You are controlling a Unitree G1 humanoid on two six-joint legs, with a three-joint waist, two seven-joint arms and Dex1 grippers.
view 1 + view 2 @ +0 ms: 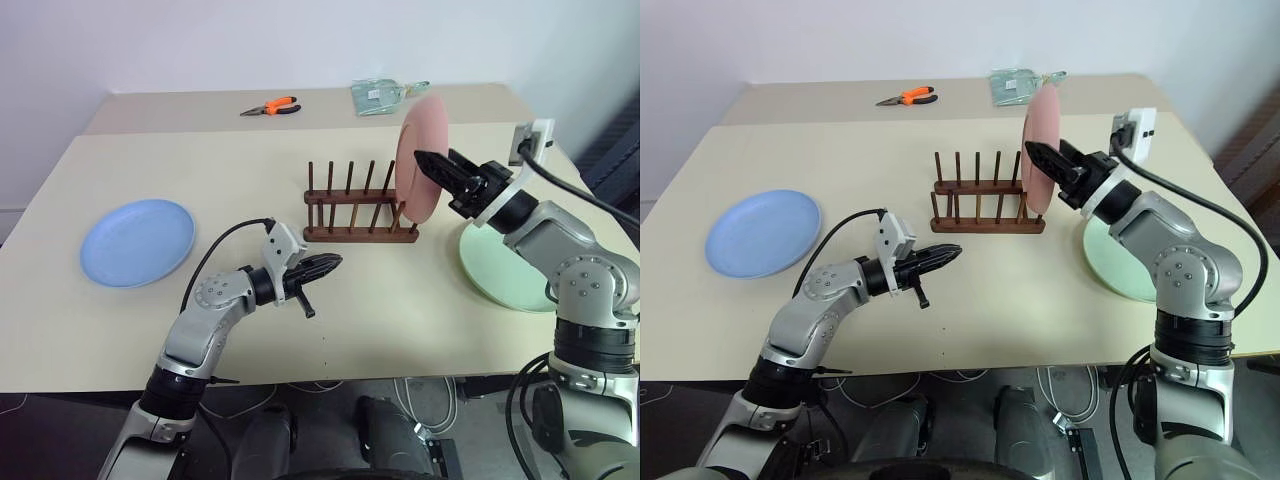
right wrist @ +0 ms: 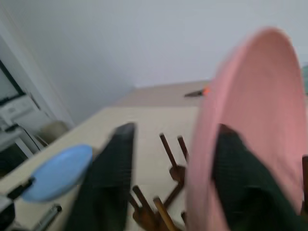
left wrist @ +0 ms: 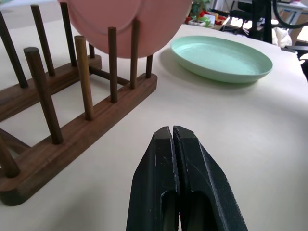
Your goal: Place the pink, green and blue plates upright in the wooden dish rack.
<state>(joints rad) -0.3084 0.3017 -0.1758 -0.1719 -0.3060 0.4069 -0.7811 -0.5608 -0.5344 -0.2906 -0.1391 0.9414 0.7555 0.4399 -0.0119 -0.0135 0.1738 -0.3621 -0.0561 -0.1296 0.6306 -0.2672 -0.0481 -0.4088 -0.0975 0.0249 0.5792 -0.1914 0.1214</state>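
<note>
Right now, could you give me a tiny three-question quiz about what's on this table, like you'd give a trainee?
1. True or false: the pink plate stands upright in the rack.
2. Which plate lies flat at the robot's far left? A pink, B green, C blue.
3. Fill in: the left tool has its fingers ____.

Key:
1. True; it stands at the rack's right end, with the right tool open around it.
2. C, the blue plate; the green plate lies flat on the right.
3. Shut.
</note>
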